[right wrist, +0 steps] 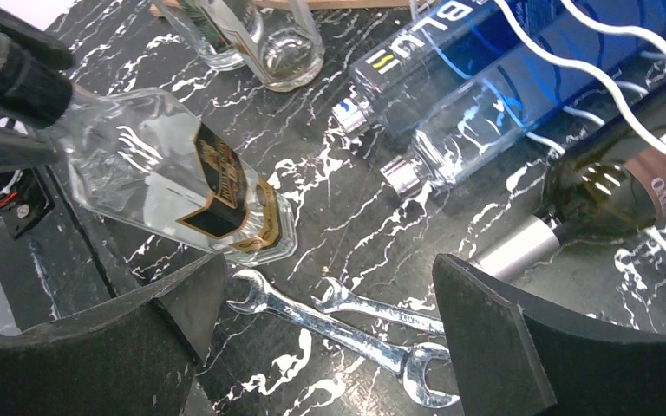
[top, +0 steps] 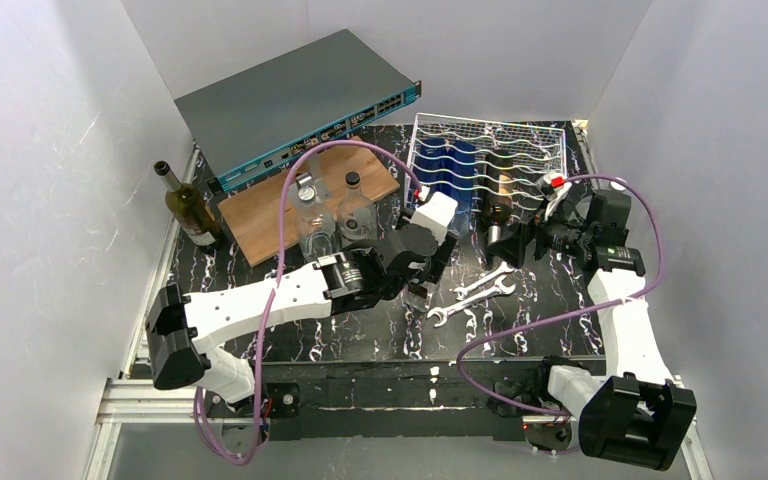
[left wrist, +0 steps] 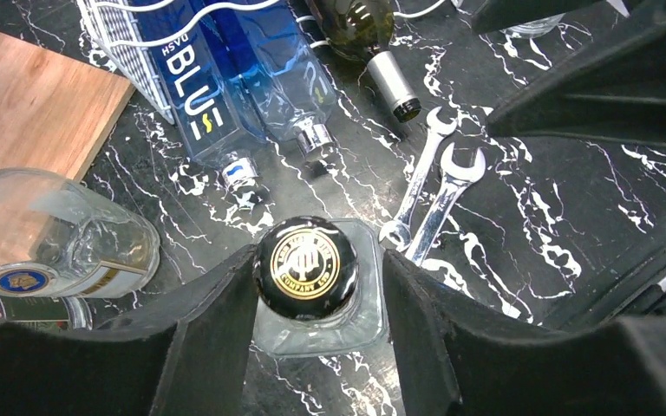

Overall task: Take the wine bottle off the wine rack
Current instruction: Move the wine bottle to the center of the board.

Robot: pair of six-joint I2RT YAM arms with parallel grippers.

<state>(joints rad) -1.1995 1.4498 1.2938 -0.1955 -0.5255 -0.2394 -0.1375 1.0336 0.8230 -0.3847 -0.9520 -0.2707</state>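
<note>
Wine bottle (top: 501, 195) lying in the wine rack (top: 535, 150), just right of two blue bottles (left wrist: 225, 78), silver-capped neck poking out past the rack's near edge over the black marbled worktop (top: 360, 340). Right fingers (right wrist: 503, 347) spread wide, empty, touching nothing, hanging above two wrenches (right wrist: 347, 329) near that neck. Left fingers (left wrist: 208, 347) set close on either side of the black, gold-crested cap (left wrist: 305, 267) of a clear square bottle (right wrist: 165, 165) on the worktop. One pad against the cap, a thin gap at the other. Cannot tell whether truly clamped. Well apart from the wine bottle.
</note>
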